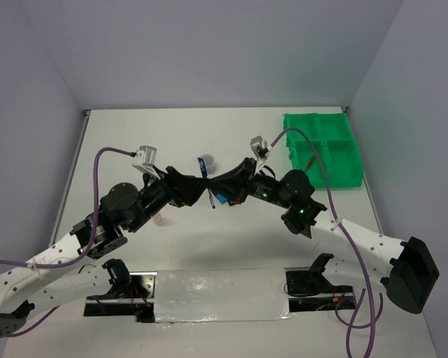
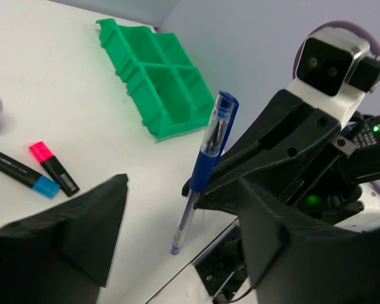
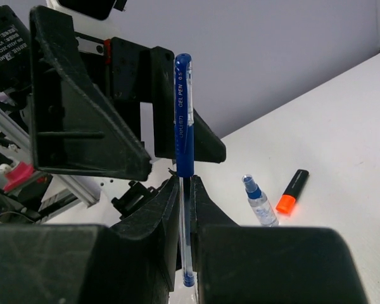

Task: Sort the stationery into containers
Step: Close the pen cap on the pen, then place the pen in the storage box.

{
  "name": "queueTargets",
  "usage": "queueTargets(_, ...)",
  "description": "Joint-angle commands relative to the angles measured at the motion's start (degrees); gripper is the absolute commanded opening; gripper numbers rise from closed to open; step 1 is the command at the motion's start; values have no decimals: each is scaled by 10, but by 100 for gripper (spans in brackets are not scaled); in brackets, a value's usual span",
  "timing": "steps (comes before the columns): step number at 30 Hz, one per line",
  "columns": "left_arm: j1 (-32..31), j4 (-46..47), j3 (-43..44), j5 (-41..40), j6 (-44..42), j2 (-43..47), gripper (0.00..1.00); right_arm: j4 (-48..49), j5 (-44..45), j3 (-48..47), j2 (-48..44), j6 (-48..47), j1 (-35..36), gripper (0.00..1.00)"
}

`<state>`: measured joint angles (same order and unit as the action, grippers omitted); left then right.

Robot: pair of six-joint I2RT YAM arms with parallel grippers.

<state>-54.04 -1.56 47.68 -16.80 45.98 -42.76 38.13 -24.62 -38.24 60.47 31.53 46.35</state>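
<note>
Right gripper pinches the blue pen at its lower barrel and holds it upright, capped tip up, above the middle of the table. Left gripper faces it with jaws spread wide to either side of the pen. From the pen, the green tray sits at 2 o'clock, well apart. Pink highlighter and blue highlighter lie just beside each other.

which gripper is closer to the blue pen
Right. The right gripper is shut on the blue pen, pinching its barrel; the left gripper stands open around it, fingers either side, not touching.
</note>
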Motion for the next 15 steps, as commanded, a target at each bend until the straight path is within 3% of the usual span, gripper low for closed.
queueTargets(1,-3,2,31,12,-18,7,83,24,16,-7,-5,-17,-2,0)
queueTargets(4,-2,-33,40,2,-24,14,99,12,12,-7,-7,-21,-14,0)
queueTargets(10,-2,-160,67,-52,-26,58,99,-80,38,-24,-5,-61,-72,0)
queueTargets(14,-3,-365,135,-151,-10,66,99,-241,105,-51,3,-131,-209,0)
queueTargets(15,-3,-439,155,-183,-10,66,99,-272,160,-60,7,-162,-229,0)
